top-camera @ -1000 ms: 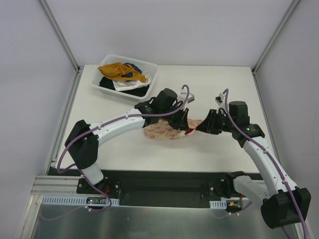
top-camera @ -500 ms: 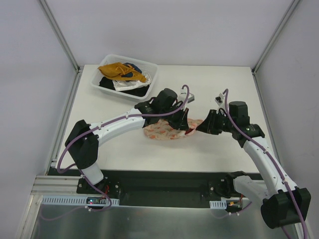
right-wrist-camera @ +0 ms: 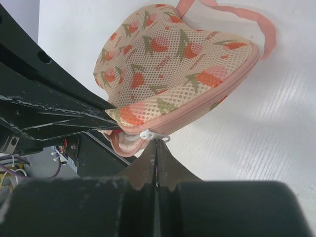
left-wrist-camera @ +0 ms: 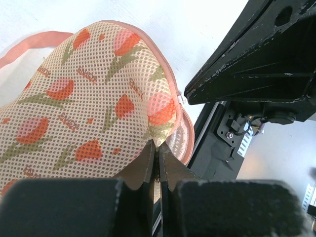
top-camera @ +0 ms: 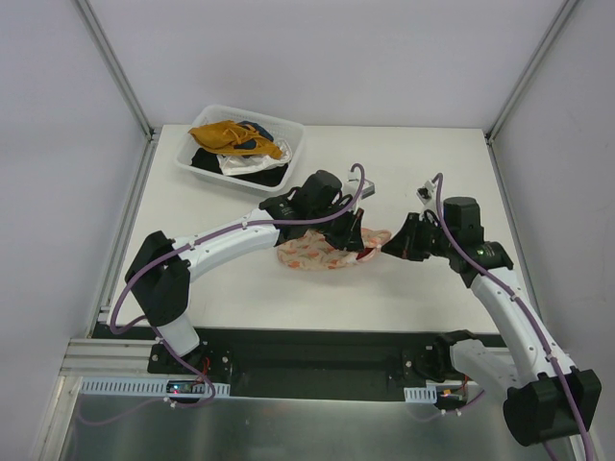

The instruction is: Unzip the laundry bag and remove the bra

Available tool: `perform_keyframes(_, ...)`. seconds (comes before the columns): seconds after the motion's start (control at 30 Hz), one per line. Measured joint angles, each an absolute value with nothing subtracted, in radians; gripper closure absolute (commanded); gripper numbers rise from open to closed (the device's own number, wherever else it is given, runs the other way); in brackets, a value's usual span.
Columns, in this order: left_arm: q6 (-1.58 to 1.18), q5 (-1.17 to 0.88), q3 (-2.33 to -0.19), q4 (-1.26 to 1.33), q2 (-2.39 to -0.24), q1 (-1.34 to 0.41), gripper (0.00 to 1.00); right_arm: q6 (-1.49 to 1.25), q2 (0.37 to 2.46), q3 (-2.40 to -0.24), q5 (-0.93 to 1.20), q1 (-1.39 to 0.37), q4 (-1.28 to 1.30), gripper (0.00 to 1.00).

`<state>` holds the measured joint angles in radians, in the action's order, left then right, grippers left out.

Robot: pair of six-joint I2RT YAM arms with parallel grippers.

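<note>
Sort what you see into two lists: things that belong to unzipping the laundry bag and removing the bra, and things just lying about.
Job in hand: laundry bag, zipper pull, left claw pinching the mesh, right claw shut on the pull. The bra is not clearly visible.

Lying about: plastic bin, mustard-yellow garment, white and black clothes in it.

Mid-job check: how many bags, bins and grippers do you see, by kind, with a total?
Laundry bag: 1
Plastic bin: 1
Grippers: 2, left gripper and right gripper
Total: 4
</note>
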<state>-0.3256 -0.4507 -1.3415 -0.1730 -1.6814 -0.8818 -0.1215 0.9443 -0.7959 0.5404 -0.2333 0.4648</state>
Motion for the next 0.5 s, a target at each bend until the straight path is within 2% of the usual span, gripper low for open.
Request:
perform_keyframes(0.1, -0.326, -0.456, -1.341, -0.173, -1.681, -0.882, 1.0, -0.121, 0.936, -0.796, 0.535, -0.233, 0.472, 0.67)
perform_keyframes(0.4, -0.326, -0.463, -1.341, -0.173, -1.681, -0.882, 1.0, -0.119, 0.936, -0.796, 0.536, -0.233, 0.479, 0.69)
perform_keyframes(0.5, -0.326, -0.463, -1.341, -0.173, -1.681, -0.882, 1.0, -0.119, 0.941, -0.796, 0.542, -0.233, 0.479, 0.67)
